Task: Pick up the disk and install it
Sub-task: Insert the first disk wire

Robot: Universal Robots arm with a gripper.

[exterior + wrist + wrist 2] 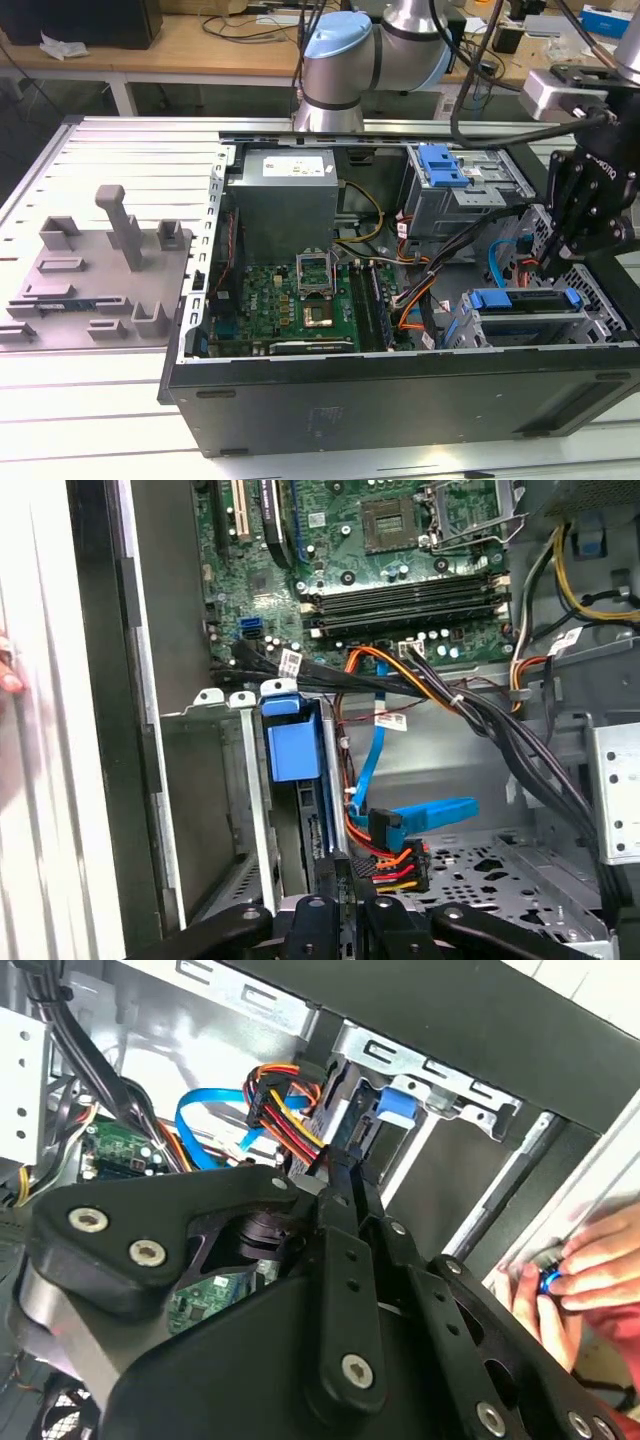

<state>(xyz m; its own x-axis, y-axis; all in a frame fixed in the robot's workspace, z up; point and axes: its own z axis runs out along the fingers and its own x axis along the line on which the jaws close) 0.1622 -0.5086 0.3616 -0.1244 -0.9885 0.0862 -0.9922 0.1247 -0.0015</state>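
Note:
The disk (520,299) sits in the lower drive cage at the case's corner on the exterior view's right, with its blue bracket running along the top edge. That blue bracket (293,748) stands between the cage's metal rails in both wrist views (397,1106). Red, orange and blue cables plug in at the disk's end. My gripper (553,262) hangs just above the cage end nearer the exterior view's right. Its black fingers come together to a narrow tip (342,1172) at the cable plugs (350,875), gripping something thin.
A second blue-fronted cage (443,165) sits farther back, with a power supply (285,195) and motherboard (300,300) toward the exterior view's left. Cable bundles cross the case. A grey fixture plate (100,270) lies outside it. A person's hand (575,1270) holds something small and blue by the case wall.

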